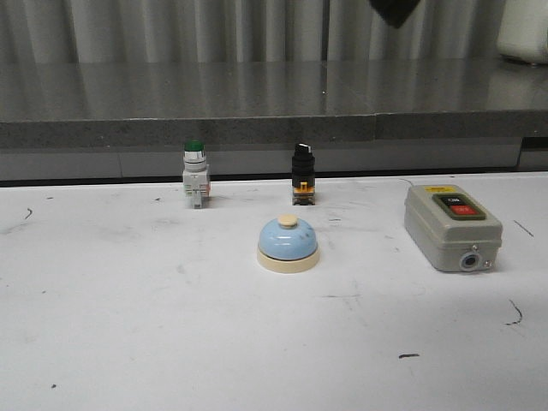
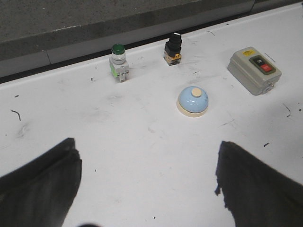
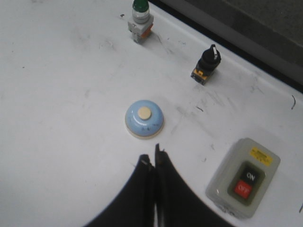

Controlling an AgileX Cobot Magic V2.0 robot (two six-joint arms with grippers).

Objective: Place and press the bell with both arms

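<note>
The light-blue bell (image 1: 288, 244) with cream base and cream button stands upright on the white table (image 1: 128, 325), in the middle. It also shows in the left wrist view (image 2: 192, 100) and the right wrist view (image 3: 144, 118). My left gripper (image 2: 147, 144) is open wide and empty, held above the table well short of the bell. My right gripper (image 3: 152, 155) is shut and empty, its tips well above the height of the bell, not touching it. In the front view only a black bit of an arm (image 1: 396, 10) shows at the top edge.
A green-capped pushbutton (image 1: 195, 174) and a black selector switch (image 1: 301, 174) stand behind the bell. A grey ON/OFF switch box (image 1: 451, 227) lies to the bell's right. A grey ledge (image 1: 257, 128) runs along the table's far edge.
</note>
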